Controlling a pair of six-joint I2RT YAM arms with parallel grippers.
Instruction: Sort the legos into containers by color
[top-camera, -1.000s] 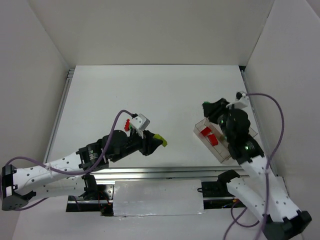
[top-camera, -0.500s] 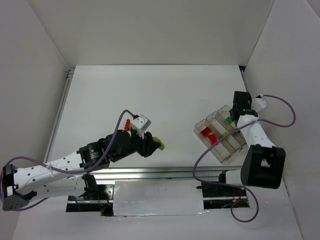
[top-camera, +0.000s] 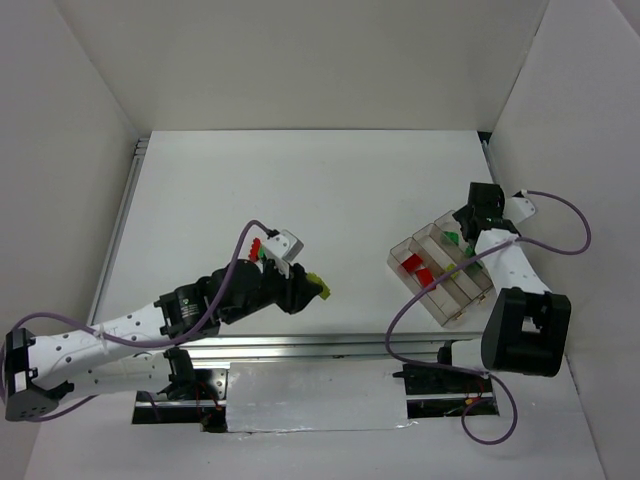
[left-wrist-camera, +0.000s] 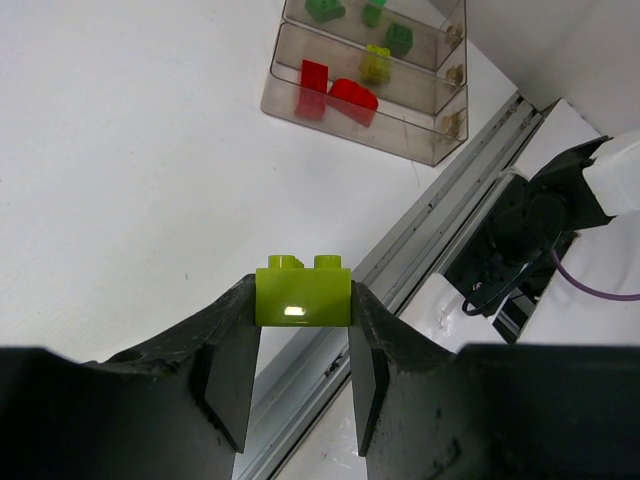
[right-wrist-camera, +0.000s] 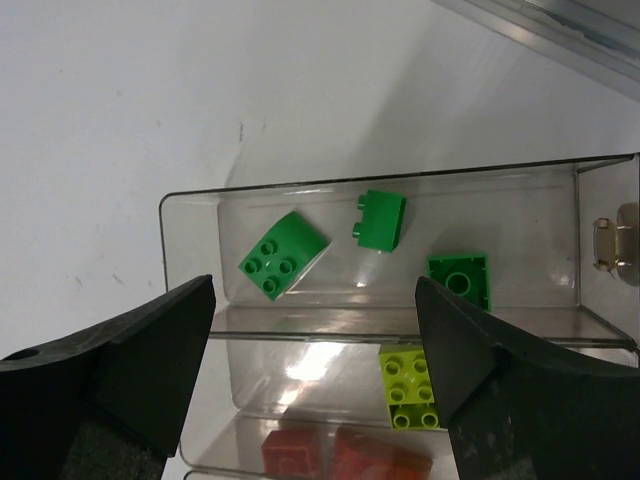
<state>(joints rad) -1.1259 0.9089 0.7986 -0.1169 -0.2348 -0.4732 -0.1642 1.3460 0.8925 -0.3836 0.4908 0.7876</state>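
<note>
Firmly clamped in left pincer (left-wrist-camera: 303, 338): yellow-green brick (left-wrist-camera: 303, 298); right pincer (right-wrist-camera: 315, 300) wide above tray (right-wrist-camera: 300, 187); red bricks (right-wrist-camera: 335, 458) cut off

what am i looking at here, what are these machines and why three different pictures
These are two robot arms bolted to a white table, each ending in a two-finger gripper. The wide picture is from a camera above and behind them. The other two are from a camera on each wrist, so the dark shapes are that arm's own fingers. On the table sits a clear tray with three compartments: green bricks in one, a single yellow-green brick in the middle, red bricks in the third. The left gripper is shut on a second yellow-green brick. The right gripper hangs open over the tray, holding nothing.
</note>
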